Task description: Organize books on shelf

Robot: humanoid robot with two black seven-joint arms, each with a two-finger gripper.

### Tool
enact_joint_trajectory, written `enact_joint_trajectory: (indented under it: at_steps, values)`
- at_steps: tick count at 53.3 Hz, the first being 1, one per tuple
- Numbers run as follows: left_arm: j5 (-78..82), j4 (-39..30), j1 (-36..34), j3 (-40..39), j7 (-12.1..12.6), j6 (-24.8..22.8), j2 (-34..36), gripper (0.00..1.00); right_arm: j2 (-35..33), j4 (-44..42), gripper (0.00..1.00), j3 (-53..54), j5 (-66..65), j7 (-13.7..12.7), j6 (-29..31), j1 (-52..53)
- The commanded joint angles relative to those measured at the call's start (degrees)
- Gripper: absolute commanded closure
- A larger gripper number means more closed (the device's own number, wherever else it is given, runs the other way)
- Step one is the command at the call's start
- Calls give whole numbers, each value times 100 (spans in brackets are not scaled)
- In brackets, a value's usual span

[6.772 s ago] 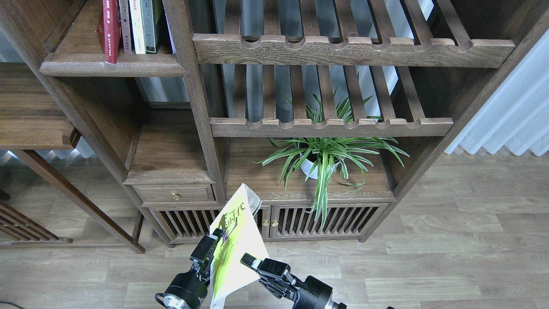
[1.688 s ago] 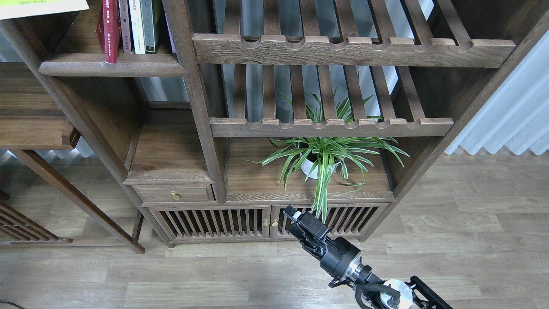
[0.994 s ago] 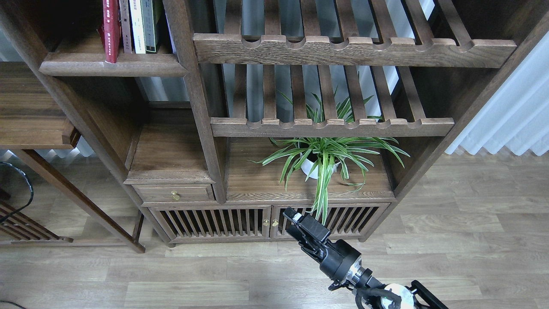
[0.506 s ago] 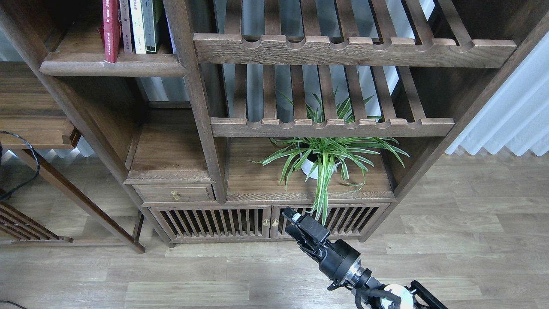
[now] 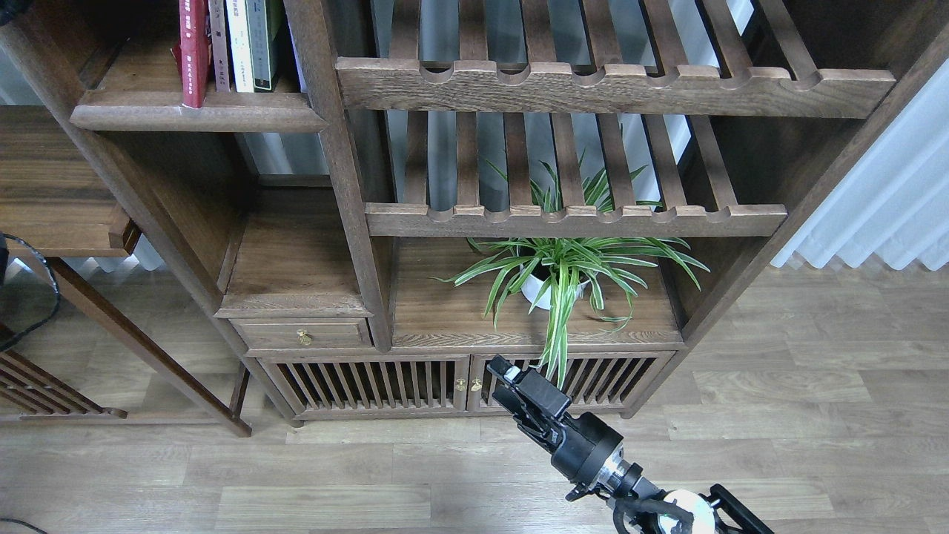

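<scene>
On the shelf (image 5: 200, 119) at the upper left, a red book (image 5: 194, 52) stands upright with a thin dark maroon book (image 5: 216, 44) right of it. Their tops are cut off by the frame edge. My right gripper (image 5: 506, 381) hangs low in front of the cabinet doors, far below and to the right of the shelf. Its fingers stand open with nothing between them. My left gripper is out of view.
White and grey-green books (image 5: 252, 44) stand to the right of the maroon one. Two slatted racks (image 5: 574, 219) fill the middle, with a potted spider plant (image 5: 552, 278) under them. A black cable (image 5: 44, 297) loops at the left edge.
The yellow-green book and my left gripper have gone up out of view. The right gripper has moved right and now holds still. The cable at the left has shifted slightly.
</scene>
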Motion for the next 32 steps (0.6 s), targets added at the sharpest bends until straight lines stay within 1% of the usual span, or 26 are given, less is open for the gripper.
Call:
enact_joint_trajectory:
  at_steps: [1,2,4,5,6,8,9,10,12,14,23,32]
  values:
    - [-49,23,86,19,-430,-1,-127,94,0,0,1,9,0,1,0,1]
    - [-49,32,86,27,-475,-1,-145,94,0,0,1,9,0,1,0,1]
    - [-49,93,104,62,-659,-1,-171,94,0,8,1,9,0,1,0,1]
    - [-49,120,104,63,-712,-1,-180,94,0,8,1,9,0,1,0,1]
    - [-66,181,121,80,-834,-1,-197,94,0,0,1,9,0,1,0,1]
    - [-67,225,139,98,-914,-1,-206,94,0,8,1,9,0,1,0,1]
    - [-67,269,156,115,-1019,-1,-215,94,0,0,1,9,0,1,0,1]
    - [-75,287,165,124,-1038,-1,-224,94,0,8,1,9,0,1,0,1]
    - [-119,348,200,142,-1187,-1,-259,94,0,0,1,18,0,1,0,1]
    - [-154,401,218,150,-1248,-1,-311,94,0,8,1,9,0,1,0,1]
    - [-216,796,166,142,-1284,-1,-698,94,0,8,1,0,0,1,0,1]
    - [-216,1095,130,159,-1337,-1,-892,94,0,8,1,9,0,1,0,1]
